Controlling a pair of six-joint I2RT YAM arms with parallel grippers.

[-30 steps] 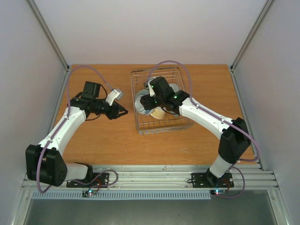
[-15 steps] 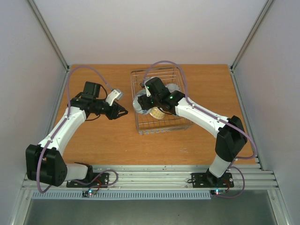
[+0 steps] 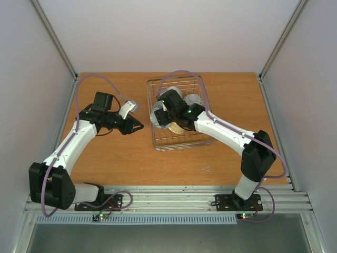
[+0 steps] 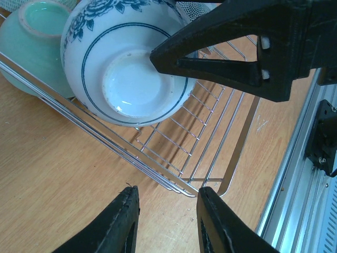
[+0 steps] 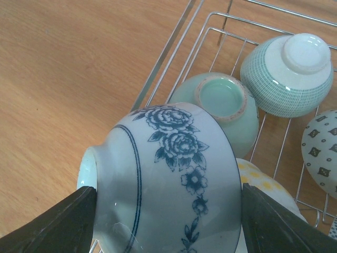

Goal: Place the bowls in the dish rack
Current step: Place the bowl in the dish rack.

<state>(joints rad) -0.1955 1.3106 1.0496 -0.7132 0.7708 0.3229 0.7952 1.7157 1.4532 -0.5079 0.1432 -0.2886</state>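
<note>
My right end effector (image 5: 167,191) clamps the blue-flowered bowl (image 5: 174,158), jaws wide, tilted on its side at the dish rack's (image 3: 181,138) left side. Next I judge: lower, seat it, release. Left end effector (image 4: 167,195) hangs part-open and empty over the tabletop (image 4: 63,174).

Orange-brown wooden tabletop (image 3: 126,158), ribbed aluminium rails (image 3: 174,196) along its near edge, plain pale walls (image 3: 158,31) around

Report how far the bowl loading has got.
Done: the green bowl, hatched bowl, dotted bowl and yellow bowl sit in the rack. In hand: the right gripper grips the blue-flowered bowl at the rack's left edge. Left: set it down and let go; no bowl shows outside the rack.
</note>
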